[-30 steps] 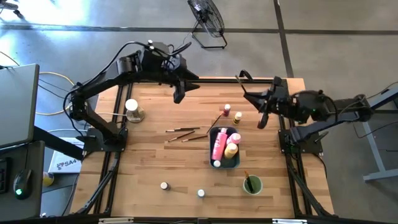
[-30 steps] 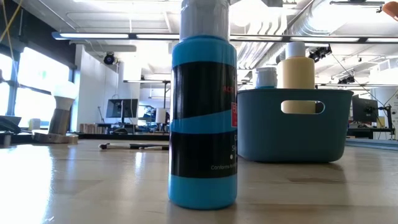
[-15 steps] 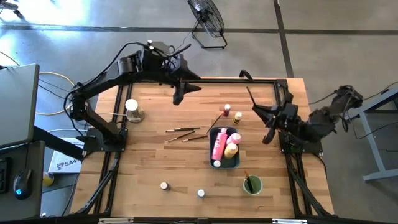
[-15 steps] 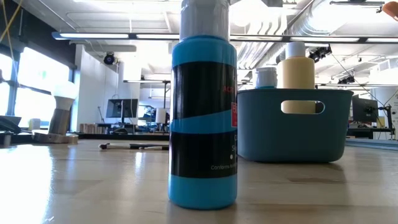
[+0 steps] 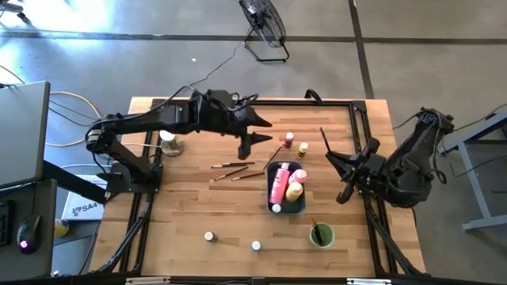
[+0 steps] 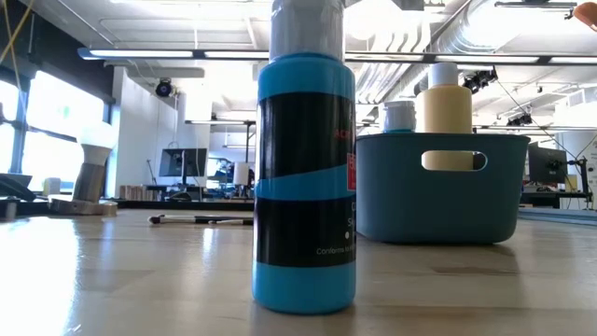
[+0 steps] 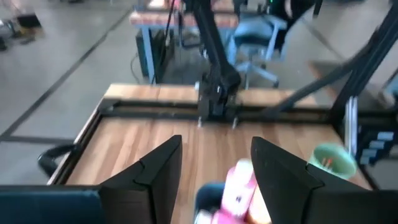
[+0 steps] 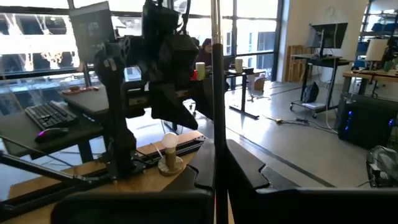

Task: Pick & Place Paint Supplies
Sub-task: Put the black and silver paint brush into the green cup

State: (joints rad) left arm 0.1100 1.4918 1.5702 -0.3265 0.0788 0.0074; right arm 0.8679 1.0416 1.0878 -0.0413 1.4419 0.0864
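The left hand (image 5: pixel 246 146) hangs spread just beside the far left corner of the blue-grey rectangular plastic tray (image 5: pixel 303 207). If it drops carelessly, I reckon a finger could clip the tray wall or roll the slanted brush (image 5: pixel 277 151) lying there. These handles lie flat on the wooden bench (image 5: pixel 182 206), so a pinch may skid off.

The right hand (image 5: pixel 331 157), drawn back to the right of the tray, is pressed together on a thin brown-handled paintbrush (image 5: pixel 323 139). It is held near one end (a poor lever), so it could twist or slip on the way to wherever it goes.

My count:
- Two pink squeeze bottles (image 5: pixel 279 184) and one yellow squeeze bottle (image 5: pixel 295 190), all in the tray.
- Five tiny jars: one in the tray (image 5: pixel 276 207), two just beyond it (image 5: pixel 289 140), and two well in front of it to the left (image 5: pixel 209 236).
- Six brushes, as best I can tell: three lying left of the tray (image 5: pixel 232 165), the slanted one, one standing in the round green cup (image 5: pixel 321 235) in front of the tray, and the one held.
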